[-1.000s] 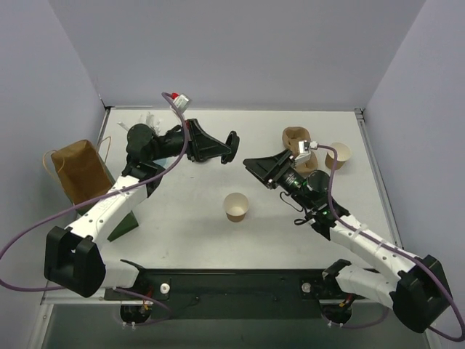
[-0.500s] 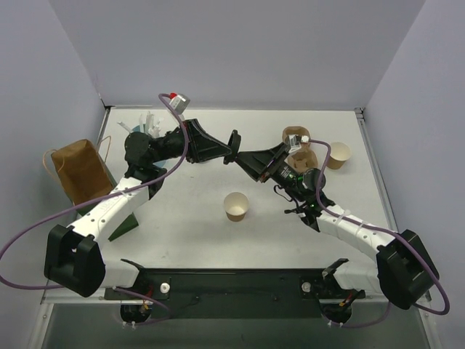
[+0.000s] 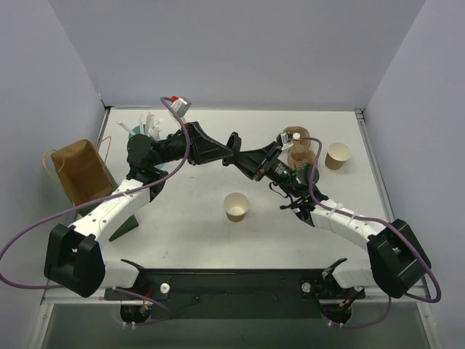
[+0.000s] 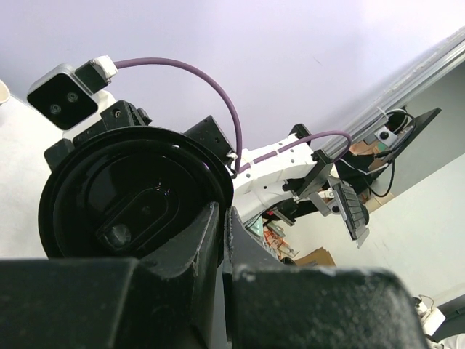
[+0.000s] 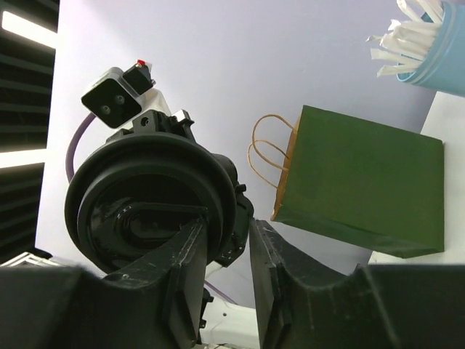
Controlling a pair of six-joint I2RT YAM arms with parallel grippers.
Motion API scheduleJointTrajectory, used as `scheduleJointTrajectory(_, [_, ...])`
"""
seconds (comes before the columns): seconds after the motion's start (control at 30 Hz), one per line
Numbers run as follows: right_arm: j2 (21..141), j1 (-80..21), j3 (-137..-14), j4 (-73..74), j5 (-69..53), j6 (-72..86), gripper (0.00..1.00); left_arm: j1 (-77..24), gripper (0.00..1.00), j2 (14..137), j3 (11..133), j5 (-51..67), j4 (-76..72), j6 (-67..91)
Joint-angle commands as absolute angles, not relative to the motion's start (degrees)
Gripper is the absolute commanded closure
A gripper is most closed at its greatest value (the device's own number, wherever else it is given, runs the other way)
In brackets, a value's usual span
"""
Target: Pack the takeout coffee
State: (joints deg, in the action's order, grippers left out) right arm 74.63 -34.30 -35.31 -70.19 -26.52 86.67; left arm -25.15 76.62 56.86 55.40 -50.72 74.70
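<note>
Handover in mid-air, by my read. Up top, left gripper [image 3: 227, 145] and right gripper [image 3: 243, 157] meet nose to nose, both arms stretched inward, with the black lid [image 3: 234, 137] between them. The paper cup [image 3: 236, 206] stands lidless near the centre of the table [image 3: 182, 227]. Left wrist: jaws pinch the lid's rim tight. Right wrist: jaws parted astride the rim, not clamped. Next call: right squeezes, left lets go, then cap that cup.

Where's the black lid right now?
Top view: the black lid is mid-air, centre back, pinched by the left gripper, the right gripper at its rim, beyond the middle paper cup.
</note>
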Motion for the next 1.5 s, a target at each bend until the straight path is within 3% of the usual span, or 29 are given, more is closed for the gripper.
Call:
scheduleJointTrajectory(0.0, [76.2,-35.0,-38.0,-87.0,-27.3,89.7,0.74,-25.6,0.94,74.9,56.6,54.5,-54.1,74.4])
scheduleJointTrajectory(0.1, [76.2,-34.9,-37.5,-89.2,-27.2,90.0,0.8,-25.7,0.94,74.4,56.0,54.5,-54.1,74.1])
scheduleJointTrajectory(0.27, [75.3,-34.8,-36.4,-88.9,-26.4,88.9,0.98,-25.6,0.94,73.7,54.1,54.2,-54.0,73.5])
scheduleJointTrajectory(0.37, [74.9,-34.7,-35.6,-89.2,-26.3,88.9,1.0,-25.6,0.89,73.0,53.3,54.1,-53.8,72.9])
scheduleJointTrajectory(0.5, [73.4,-34.1,-33.7,-88.0,-26.1,88.6,1.0,-25.0,0.65,71.3,52.5,53.4,-51.0,69.3])
scheduleJointTrajectory(0.53, [73.0,-33.5,-33.2,-85.5,-26.9,88.4,1.0,-24.9,0.52,70.8,52.5,52.6,-48.2,68.1])
scheduleJointTrajectory(0.63, [70.1,-31.6,-31.3,-79.0,-28.4,85.5,1.0,-24.2,0.39,68.4,52.6,50.6,-40.5,62.2])
scheduleJointTrajectory(0.67, [68.9,-31.1,-30.7,-75.7,-29.8,83.0,1.0,-23.7,0.26,67.6,52.5,49.9,-38.2,60.5])
scheduleJointTrajectory(0.77, [62.8,-29.6,-30.8,-59.6,-31.5,76.7,1.0,-23.4,0.14,62.9,51.9,45.8,-28.6,52.6])
scheduleJointTrajectory(0.87, [55.7,-30.5,-37.9,-26.3,-27.6,59.9,1.0,-22.9,0.03,58.5,52.6,38.4,-14.5,39.2])
scheduleJointTrajectory(0.9, [55.3,-31.0,-43.6,-9.7,-25.2,50.2,1.0,-22.8,0.03,57.6,53.1,36.4,-7.3,36.5])
scheduleJointTrajectory(1.0, [56.7,-32.9,-52.0,11.5,-19.4,38.3,1.0,-22.6,0.03,54.9,55.4,29.7,4.9,26.1])
scheduleJointTrajectory(1.1, [58.3,-35.0,-56.1,23.8,-13.0,33.8,1.0,-22.6,0.03,53.1,56.6,25.4,12.4,16.7])
scheduleJointTrajectory(1.23, [61.3,-39.8,-62.8,33.0,-4.2,30.1,1.0,-27.0,0.03,49.2,53.0,15.0,13.6,10.0])
scheduleJointTrajectory(1.47, [71.4,-46.0,-71.6,42.9,6.8,28.4,1.0,-29.1,0.03,40.6,45.5,10.1,10.0,7.6])
